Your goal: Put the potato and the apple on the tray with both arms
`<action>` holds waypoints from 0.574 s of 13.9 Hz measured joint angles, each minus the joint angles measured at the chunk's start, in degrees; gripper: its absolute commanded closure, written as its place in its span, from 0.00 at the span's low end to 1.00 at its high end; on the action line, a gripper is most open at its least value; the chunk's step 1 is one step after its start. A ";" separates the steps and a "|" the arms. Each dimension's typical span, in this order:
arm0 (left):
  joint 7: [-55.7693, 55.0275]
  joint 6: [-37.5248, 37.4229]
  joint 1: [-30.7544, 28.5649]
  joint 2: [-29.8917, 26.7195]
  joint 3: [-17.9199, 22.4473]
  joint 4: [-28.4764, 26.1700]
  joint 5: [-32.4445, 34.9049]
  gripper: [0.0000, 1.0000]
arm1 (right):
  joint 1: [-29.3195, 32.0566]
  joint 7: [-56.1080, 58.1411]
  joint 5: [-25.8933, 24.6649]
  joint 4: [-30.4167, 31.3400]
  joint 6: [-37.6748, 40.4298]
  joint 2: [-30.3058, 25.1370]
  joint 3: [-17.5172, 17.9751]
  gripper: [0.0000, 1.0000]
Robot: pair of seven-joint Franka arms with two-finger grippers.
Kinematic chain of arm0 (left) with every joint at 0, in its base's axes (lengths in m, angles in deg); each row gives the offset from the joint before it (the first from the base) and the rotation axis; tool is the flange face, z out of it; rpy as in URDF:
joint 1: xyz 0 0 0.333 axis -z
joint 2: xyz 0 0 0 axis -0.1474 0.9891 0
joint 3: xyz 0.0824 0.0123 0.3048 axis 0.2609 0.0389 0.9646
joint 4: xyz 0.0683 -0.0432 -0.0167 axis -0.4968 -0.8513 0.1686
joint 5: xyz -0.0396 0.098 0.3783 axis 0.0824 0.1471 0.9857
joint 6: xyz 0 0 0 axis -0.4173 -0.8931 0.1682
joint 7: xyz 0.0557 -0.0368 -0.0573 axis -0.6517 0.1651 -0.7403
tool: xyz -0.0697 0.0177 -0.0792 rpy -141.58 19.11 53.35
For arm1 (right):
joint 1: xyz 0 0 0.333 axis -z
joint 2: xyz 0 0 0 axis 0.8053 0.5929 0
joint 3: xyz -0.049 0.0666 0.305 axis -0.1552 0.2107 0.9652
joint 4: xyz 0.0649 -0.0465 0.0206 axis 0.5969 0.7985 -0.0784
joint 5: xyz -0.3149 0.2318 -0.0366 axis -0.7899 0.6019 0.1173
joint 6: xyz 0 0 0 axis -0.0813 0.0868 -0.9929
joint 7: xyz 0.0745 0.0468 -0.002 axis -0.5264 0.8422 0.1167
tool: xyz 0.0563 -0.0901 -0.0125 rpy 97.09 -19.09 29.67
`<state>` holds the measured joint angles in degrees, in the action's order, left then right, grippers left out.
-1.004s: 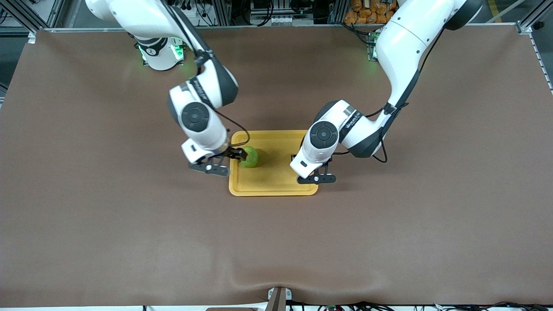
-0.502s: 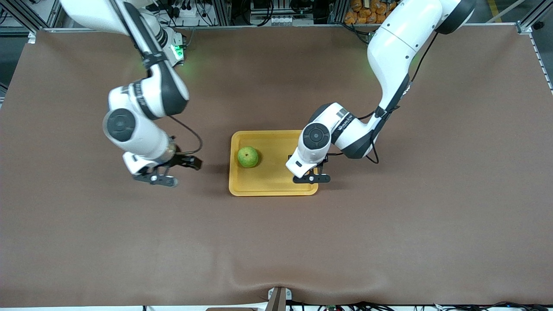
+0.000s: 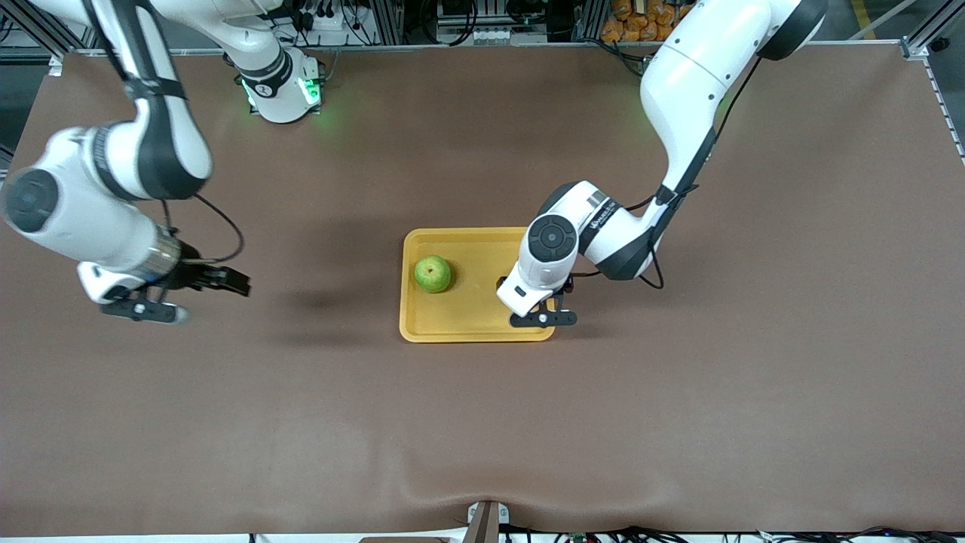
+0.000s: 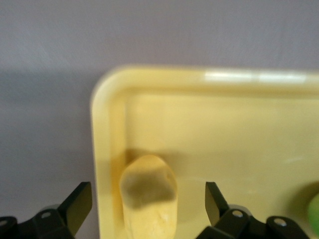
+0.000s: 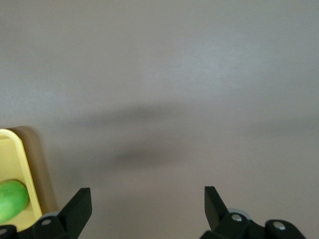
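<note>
The green apple (image 3: 433, 274) lies on the yellow tray (image 3: 467, 320), toward the right arm's end of it. My left gripper (image 3: 537, 302) hangs low over the tray's corner at the left arm's end and hides the potato in the front view. In the left wrist view the potato (image 4: 148, 219) lies on the tray (image 4: 224, 124) beside its rim, between the fingers of my open left gripper (image 4: 147, 191), with gaps on both sides. My right gripper (image 3: 230, 282) is open and empty over bare table toward the right arm's end. It is also open in the right wrist view (image 5: 145, 195).
The brown table mat (image 3: 482, 422) carries only the tray. The right wrist view shows the tray's edge (image 5: 12, 159) and part of the apple (image 5: 11, 200). The left wrist view shows a sliver of the apple (image 4: 314, 214).
My right gripper has pulled back from the apple on the tray and swung away toward the right arm's end of the table. My left gripper has shifted slightly over the tray's corner.
</note>
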<state>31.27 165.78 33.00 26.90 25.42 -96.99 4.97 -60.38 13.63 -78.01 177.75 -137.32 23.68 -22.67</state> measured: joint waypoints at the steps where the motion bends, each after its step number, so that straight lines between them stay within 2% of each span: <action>1: 0.00 -1.44 -1.04 -1.24 0.13 0.99 0.02 0.00 | 1.31 1.49 -0.01 -0.02 1.40 -1.73 0.00 0.00; 6: 3.31 -7.94 -6.62 -8.29 0.24 2.11 0.09 0.00 | 6.16 6.44 -0.96 -0.40 10.81 -11.26 -0.06 0.00; 8: 5.67 -9.24 -8.21 -9.77 0.27 2.11 0.10 0.00 | 6.45 6.56 -2.30 -3.52 16.73 -13.72 -0.05 0.00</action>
<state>36.94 156.53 24.79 17.13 25.68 -94.88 5.07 -53.93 20.19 -80.31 174.23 -120.59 9.96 -22.72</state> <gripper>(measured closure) 0.000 0.000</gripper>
